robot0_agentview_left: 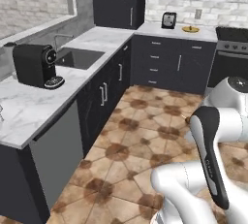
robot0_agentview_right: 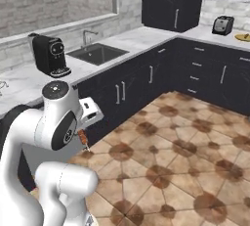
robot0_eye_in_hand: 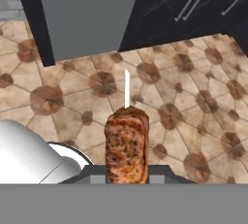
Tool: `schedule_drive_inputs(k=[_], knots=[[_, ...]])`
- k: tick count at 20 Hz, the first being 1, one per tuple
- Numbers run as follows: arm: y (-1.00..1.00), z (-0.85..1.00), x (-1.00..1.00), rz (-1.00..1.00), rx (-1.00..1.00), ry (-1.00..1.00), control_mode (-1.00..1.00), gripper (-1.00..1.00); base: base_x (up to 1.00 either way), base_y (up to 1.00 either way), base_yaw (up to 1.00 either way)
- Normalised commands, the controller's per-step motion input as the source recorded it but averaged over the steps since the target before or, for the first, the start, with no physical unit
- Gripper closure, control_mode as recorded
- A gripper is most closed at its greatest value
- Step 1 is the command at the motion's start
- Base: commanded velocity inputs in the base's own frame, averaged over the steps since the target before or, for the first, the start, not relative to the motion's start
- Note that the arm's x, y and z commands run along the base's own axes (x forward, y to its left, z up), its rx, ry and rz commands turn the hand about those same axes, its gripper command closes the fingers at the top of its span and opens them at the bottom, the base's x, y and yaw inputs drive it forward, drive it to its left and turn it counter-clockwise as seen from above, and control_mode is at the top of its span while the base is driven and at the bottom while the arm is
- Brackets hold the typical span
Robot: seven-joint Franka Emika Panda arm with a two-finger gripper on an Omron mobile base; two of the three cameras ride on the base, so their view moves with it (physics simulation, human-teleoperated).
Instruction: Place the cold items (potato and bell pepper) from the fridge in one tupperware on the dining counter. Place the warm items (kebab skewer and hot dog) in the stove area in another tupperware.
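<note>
Pincer (robot0_eye_in_hand: 127, 177) first: we have it clamped narrow on the kebab skewer (robot0_eye_in_hand: 127, 145), which rises straight out from between the jaws in the hand view. Its long axis runs along the pincer's own line, browned meat nearest the jaws and the bare white stick tip pointing away over the floor (robot0_eye_in_hand: 193, 102). In the right base view we see the same skewer as a small brown lump hanging just under the hand, beside the arm's big joint.

So the thing we carry is already in hand; what the coming move turns on, we judge, is where the teal container lies, and we cannot tell that from here, nor where the hot dog is. Beyond the skewer tip stand a grey panel (robot0_eye_in_hand: 89, 14) and dark cabinets (robot0_eye_in_hand: 193, 9), with tiled floor between us and them.

Counting outward: one skewer, one arm. On the near marble tabletop (robot0_agentview_left: 29, 106) sits one black coffee machine (robot0_agentview_left: 36, 65), then one sink (robot0_agentview_left: 80, 58). On the far tabletop we count one toaster (robot0_agentview_left: 168, 20) and one yellow dish (robot0_agentview_left: 190, 29), next to the stove (robot0_agentview_left: 232, 48).
</note>
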Motion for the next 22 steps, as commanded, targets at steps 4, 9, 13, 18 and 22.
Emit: schedule_drive_inputs(k=[4,9,13,18,22], knots=[[0.00,0.00,0.00,0.00,0.00,0.00,1.00,1.00,-0.49,1.00,0.00],[0.00,0.00,0.00,0.00,0.00,0.00,1.00,1.00,-0.22,1.00,0.00],[0.00,0.00,0.00,0.00,0.00,0.00,1.00,1.00,-0.33,1.00,0.00],[0.00,0.00,0.00,0.00,0.00,0.00,1.00,1.00,-0.36,1.00,0.00],[0.00,0.00,0.00,0.00,0.00,0.00,1.00,1.00,-0.25,1.00,-0.01]])
